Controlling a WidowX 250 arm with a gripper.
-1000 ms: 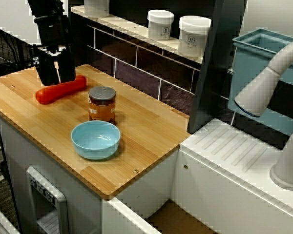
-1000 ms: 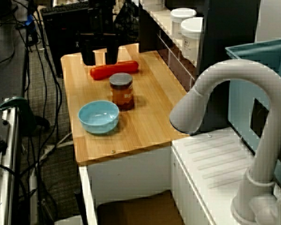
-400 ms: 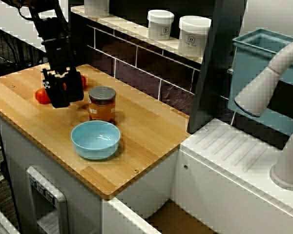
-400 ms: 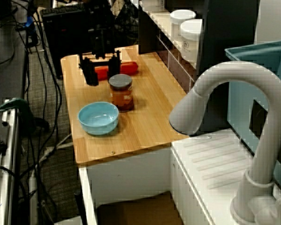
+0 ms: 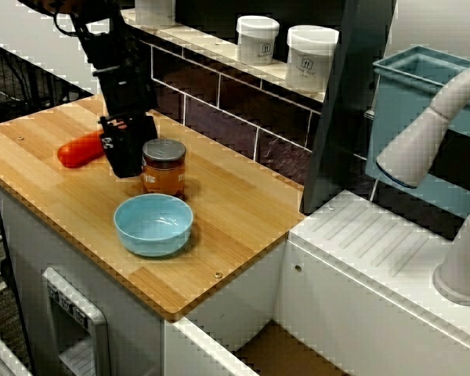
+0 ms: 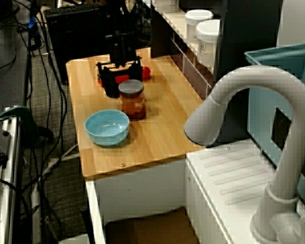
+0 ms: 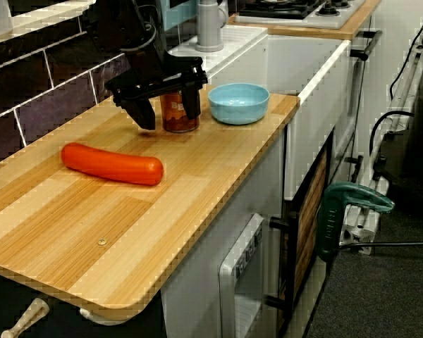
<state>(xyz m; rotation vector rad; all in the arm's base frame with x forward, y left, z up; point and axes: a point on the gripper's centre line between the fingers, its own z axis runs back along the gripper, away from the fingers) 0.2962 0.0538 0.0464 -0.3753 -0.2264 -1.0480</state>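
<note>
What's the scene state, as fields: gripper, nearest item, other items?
gripper: gripper open, empty, low at the wooden counter
nearest: orange jar with dark lid, close beside the fingers; contact unclear
other side of gripper: red sausage, lying flat
near jar: blue bowl, upright, empty
shelf: two white tubs
</note>
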